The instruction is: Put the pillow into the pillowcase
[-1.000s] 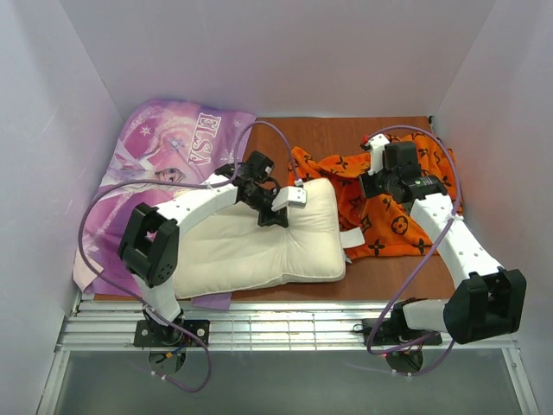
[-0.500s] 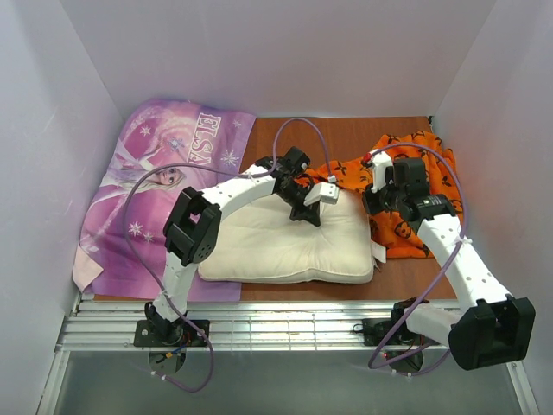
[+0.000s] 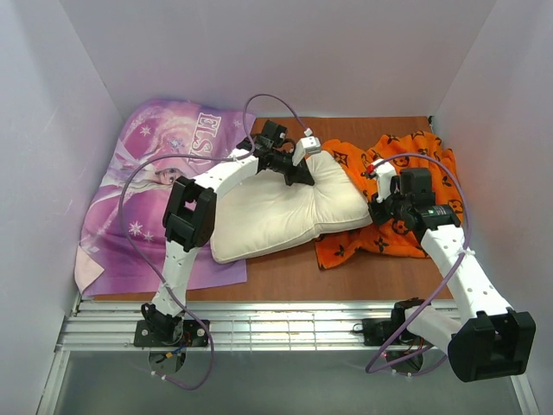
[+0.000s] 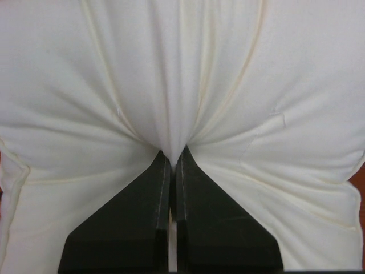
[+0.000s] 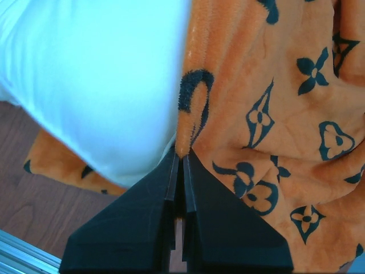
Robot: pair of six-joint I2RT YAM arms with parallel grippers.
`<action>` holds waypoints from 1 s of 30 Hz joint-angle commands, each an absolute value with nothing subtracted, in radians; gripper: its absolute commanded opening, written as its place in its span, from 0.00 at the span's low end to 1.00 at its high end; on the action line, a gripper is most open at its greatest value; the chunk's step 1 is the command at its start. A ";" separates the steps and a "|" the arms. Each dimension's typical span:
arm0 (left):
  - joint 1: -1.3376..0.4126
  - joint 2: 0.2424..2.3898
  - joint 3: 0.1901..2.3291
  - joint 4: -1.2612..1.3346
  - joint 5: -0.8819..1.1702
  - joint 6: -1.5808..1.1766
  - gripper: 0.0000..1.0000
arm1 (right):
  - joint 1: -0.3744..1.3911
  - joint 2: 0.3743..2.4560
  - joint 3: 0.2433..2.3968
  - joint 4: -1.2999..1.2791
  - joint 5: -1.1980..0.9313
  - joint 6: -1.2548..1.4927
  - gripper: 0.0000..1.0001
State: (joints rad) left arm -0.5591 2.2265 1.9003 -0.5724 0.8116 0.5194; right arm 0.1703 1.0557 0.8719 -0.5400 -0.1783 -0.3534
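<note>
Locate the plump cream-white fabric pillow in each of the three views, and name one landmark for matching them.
Top external: the pillow lies mid-table, tilted, its right end overlapping the orange monogram-print fabric pillowcase.
Left wrist: the pillow fills the frame, pinched by the left gripper.
Right wrist: the pillow, upper left.
Shared landmark: the pillowcase, beside the pillow in top and right wrist views.

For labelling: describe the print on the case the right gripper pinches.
Orange fabric pillowcase, black flower-and-star motifs; best in right wrist view.
</note>
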 commanded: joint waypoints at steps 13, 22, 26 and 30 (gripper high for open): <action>-0.634 2.299 1.918 -0.189 0.473 0.022 0.00 | 0.167 1.172 0.994 -0.614 -0.429 -0.377 0.01; -0.529 2.287 1.899 -0.169 0.404 -0.150 0.00 | 0.169 1.143 0.985 -0.680 -0.471 -0.457 0.01; -0.574 2.276 1.901 -0.169 0.425 -0.143 0.00 | 0.169 1.225 1.040 -0.667 -0.552 -0.410 0.01; -0.643 2.201 1.781 -0.054 0.520 -0.156 0.00 | 0.178 1.298 1.081 -0.563 -0.571 -0.327 0.01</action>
State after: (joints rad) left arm -0.6064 2.3058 1.8431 -0.1688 0.5220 -0.1207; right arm 0.1646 1.2602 1.0237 -0.5938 -0.4736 -0.3996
